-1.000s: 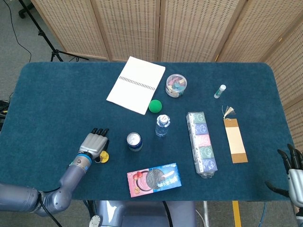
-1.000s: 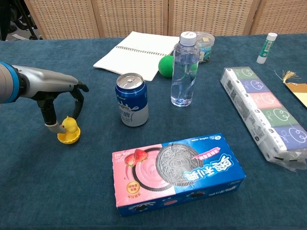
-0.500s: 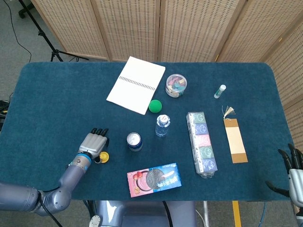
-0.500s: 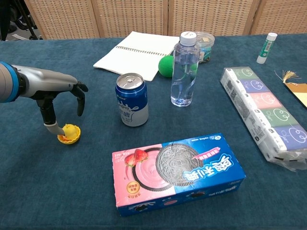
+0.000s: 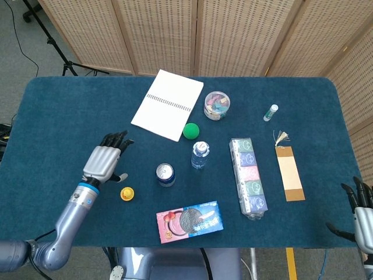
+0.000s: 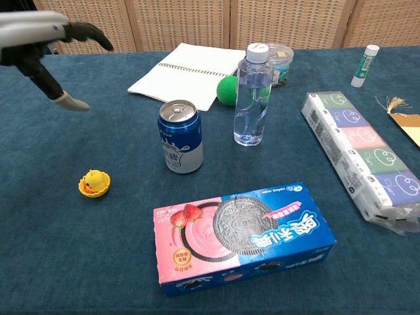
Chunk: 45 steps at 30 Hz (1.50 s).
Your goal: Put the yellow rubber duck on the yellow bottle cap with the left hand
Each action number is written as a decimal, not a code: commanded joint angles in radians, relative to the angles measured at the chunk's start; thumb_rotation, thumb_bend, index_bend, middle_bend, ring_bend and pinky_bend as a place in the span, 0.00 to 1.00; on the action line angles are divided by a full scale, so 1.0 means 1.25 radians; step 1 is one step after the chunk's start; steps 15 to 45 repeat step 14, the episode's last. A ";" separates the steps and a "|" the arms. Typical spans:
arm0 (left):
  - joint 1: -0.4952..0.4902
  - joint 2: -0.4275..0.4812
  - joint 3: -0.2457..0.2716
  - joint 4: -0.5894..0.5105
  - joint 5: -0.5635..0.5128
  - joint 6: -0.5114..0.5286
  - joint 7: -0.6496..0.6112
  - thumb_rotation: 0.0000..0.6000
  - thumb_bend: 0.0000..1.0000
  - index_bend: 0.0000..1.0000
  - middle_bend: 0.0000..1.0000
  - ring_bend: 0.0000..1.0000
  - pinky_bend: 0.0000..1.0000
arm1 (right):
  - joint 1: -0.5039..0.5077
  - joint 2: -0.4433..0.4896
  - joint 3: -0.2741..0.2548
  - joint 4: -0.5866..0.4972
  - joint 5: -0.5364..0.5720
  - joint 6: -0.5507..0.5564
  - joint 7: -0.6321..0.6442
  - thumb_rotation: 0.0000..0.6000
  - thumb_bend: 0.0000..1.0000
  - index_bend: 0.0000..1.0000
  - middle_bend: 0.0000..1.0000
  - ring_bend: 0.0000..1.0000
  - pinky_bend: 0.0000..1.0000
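The yellow rubber duck (image 6: 96, 178) sits on the yellow bottle cap (image 6: 94, 190) on the blue cloth, left of the soda can; in the head view the duck (image 5: 126, 193) covers most of the cap. My left hand (image 5: 104, 161) is raised above and to the left of the duck, fingers spread, holding nothing; the chest view shows it (image 6: 49, 39) high at the top left. My right hand (image 5: 361, 208) hangs open off the table's right front corner.
A blue soda can (image 6: 180, 136) stands right of the duck, a water bottle (image 6: 252, 95) and green ball (image 6: 227, 90) behind it. A cookie box (image 6: 243, 235) lies at the front. A notebook (image 5: 168, 104), tissue pack (image 5: 249, 177), jar (image 5: 217, 105) and bookmark (image 5: 289, 172) lie further off.
My left hand let go of the duck, opened, and lifted up and away to the back left. The duck stays on the cap.
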 commanded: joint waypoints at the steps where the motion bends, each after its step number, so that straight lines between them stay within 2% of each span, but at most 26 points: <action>1: 0.174 0.027 0.067 0.065 0.212 0.157 -0.166 1.00 0.18 0.15 0.00 0.00 0.00 | 0.002 -0.001 0.001 0.000 0.003 -0.004 -0.004 1.00 0.00 0.12 0.00 0.00 0.00; 8: 0.335 0.018 0.139 0.184 0.354 0.296 -0.266 1.00 0.18 0.14 0.00 0.00 0.00 | 0.006 -0.005 0.001 0.000 0.006 -0.010 -0.011 1.00 0.00 0.12 0.00 0.00 0.00; 12: 0.417 -0.008 0.138 0.286 0.389 0.375 -0.310 1.00 0.18 0.14 0.00 0.00 0.00 | 0.006 -0.006 0.002 0.002 0.006 -0.007 -0.011 1.00 0.00 0.12 0.00 0.00 0.00; 14: 0.439 -0.014 0.132 0.310 0.395 0.386 -0.332 1.00 0.18 0.14 0.00 0.00 0.00 | 0.005 -0.007 0.001 0.003 0.005 -0.006 -0.012 1.00 0.00 0.12 0.00 0.00 0.00; 45: 0.439 -0.014 0.132 0.310 0.395 0.386 -0.332 1.00 0.18 0.14 0.00 0.00 0.00 | 0.005 -0.007 0.001 0.003 0.005 -0.006 -0.012 1.00 0.00 0.12 0.00 0.00 0.00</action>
